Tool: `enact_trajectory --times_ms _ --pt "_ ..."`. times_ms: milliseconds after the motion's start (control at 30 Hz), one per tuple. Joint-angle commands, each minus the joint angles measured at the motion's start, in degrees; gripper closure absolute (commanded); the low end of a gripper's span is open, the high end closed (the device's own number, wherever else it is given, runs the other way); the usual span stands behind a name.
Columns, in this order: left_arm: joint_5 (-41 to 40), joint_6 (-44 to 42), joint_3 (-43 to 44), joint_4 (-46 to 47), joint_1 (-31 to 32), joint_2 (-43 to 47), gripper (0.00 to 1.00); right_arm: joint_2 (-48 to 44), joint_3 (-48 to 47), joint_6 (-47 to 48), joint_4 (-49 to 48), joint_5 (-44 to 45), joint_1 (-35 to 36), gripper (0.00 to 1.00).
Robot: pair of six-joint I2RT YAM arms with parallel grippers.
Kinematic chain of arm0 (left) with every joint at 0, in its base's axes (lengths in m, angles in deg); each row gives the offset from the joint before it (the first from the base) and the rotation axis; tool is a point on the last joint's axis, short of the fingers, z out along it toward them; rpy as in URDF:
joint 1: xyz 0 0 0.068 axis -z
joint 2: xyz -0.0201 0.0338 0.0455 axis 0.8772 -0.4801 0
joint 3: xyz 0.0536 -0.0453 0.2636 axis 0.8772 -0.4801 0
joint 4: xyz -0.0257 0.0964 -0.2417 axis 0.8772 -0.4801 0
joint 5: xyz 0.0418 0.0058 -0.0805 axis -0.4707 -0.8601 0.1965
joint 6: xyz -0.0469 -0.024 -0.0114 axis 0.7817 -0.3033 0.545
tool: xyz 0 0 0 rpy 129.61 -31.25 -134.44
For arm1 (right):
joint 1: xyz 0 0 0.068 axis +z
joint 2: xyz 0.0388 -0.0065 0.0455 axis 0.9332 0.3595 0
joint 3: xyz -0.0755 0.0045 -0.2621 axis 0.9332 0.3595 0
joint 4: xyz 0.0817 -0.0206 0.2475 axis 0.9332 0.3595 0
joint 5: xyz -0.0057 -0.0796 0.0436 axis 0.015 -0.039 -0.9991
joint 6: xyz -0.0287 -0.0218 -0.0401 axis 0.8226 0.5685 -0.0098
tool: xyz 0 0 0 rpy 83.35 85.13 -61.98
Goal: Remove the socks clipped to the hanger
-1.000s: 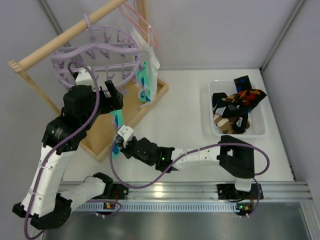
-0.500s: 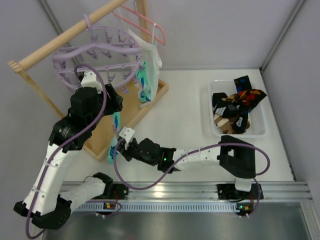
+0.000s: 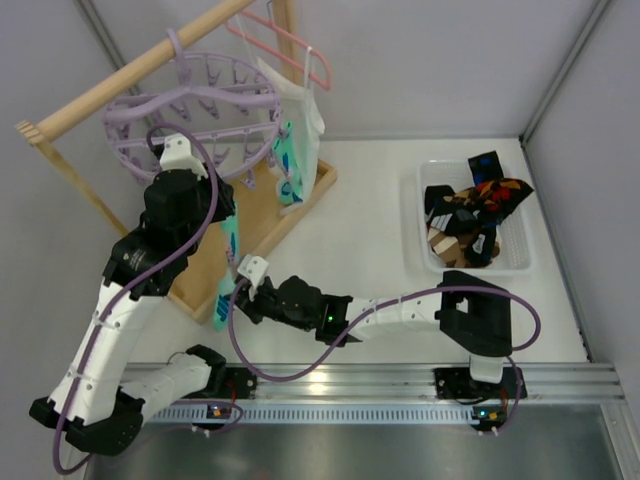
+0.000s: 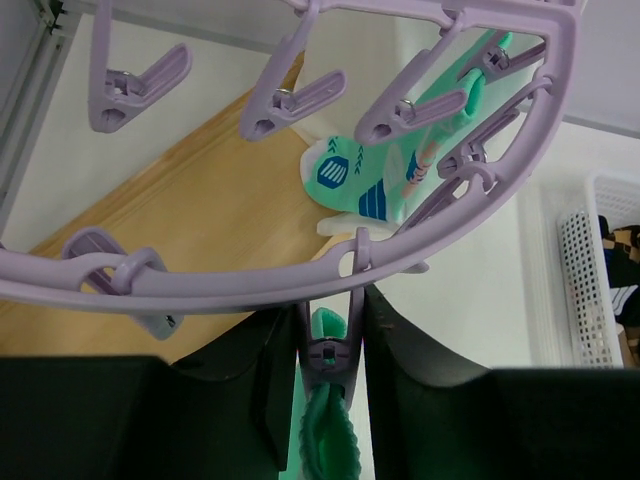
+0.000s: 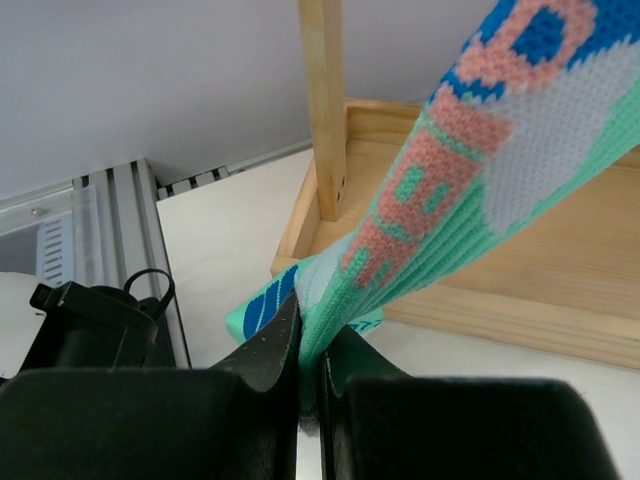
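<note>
The lavender hanger point(image 3: 190, 110) hangs from a wooden rod. My left gripper point(image 3: 226, 208) is up under its ring point(image 4: 250, 285), shut on a dangling clip point(image 4: 335, 355). That clip holds the top of a mint-green sock point(image 4: 325, 440). The sock point(image 3: 229, 248) stretches down to my right gripper point(image 3: 238, 296), which is shut on its lower part point(image 5: 470, 130), with the cloth pinched between the fingers point(image 5: 280, 350). A second mint-green sock point(image 3: 288, 165) with a round blue-white mark point(image 4: 333, 172) is clipped at the ring's right side.
A wooden rack base point(image 3: 260, 215) lies under the hanger, its post point(image 5: 325, 100) close by. A white cloth point(image 3: 303, 108) hangs from a pink wire hanger point(image 3: 290, 40). A white basket point(image 3: 520, 262) at the right holds several socks point(image 3: 470, 210).
My left gripper moved under the hanger ring and closed on the clip. The pink hanger and white cloth swung a little. The right gripper kept its hold on the sock.
</note>
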Motion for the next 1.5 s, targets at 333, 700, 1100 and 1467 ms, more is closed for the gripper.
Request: enact_trajectory --times_ms 333,700,1100,1467 --pt "-1.9 -1.3 0.2 4.8 0.3 -1.1 0.88 -6.3 9.8 -1.3 -6.7 -0.8 1.2 1.00" --pt "5.8 -2.9 -9.4 4.6 0.2 12.1 0.02 -38.6 18.5 -9.0 33.3 14.8 -13.3 1.00" --pt "14.3 -2.7 -28.4 5.1 0.2 34.9 0.02 -38.4 -3.5 -4.1 65.6 13.2 -63.4 1.00" --pt "15.1 -2.6 -31.5 5.9 0.2 43.6 0.02 -7.8 -6.2 -6.7 59.8 -7.3 -77.1 1.00"
